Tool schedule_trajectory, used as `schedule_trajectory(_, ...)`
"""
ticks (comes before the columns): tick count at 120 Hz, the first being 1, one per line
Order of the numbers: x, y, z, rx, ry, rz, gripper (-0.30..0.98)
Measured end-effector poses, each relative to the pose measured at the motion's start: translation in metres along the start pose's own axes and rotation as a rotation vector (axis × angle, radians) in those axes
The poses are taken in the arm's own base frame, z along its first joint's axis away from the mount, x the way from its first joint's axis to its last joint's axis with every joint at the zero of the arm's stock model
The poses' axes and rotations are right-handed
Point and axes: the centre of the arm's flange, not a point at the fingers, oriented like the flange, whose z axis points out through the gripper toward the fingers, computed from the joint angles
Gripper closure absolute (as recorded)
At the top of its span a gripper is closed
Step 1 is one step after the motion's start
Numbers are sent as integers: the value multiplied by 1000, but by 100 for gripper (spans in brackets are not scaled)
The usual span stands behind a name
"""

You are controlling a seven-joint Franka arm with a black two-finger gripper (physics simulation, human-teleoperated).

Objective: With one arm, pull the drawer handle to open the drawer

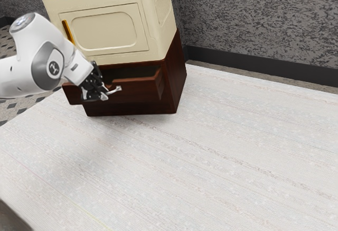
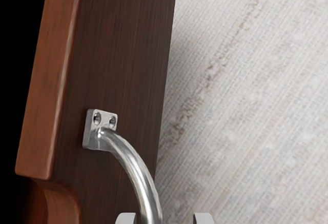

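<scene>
Half-spread jaws straddle the handle [image 2: 136, 167], gripping nothing; drawer [image 1: 141, 90] partly open, inside dark.

Handle [image 2: 134, 165]: glossy metal. Drawer [image 2: 117, 65]: dark, smooth wood. Cream cabinet [image 1: 108, 27]: matt, probably plastic.

Your robot's arm [image 1: 21, 77] has a smooth, rounded white shell with small dark marks. You see a grey joint cover [image 1: 39, 67] bearing a round black badge [image 1: 54, 70] with a pale emblem, and a circular grey cap [image 1: 22, 22] above. Your gripper [image 1: 96, 92] is black and angular; its fingertips [image 2: 204, 218] are pale grey.
</scene>
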Motion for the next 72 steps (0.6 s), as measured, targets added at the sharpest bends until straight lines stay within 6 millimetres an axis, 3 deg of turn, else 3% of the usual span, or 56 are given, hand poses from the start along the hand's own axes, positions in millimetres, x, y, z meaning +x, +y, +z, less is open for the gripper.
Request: schedule_trajectory(72, -4, 34, -18, -5, 20, -5, 63)
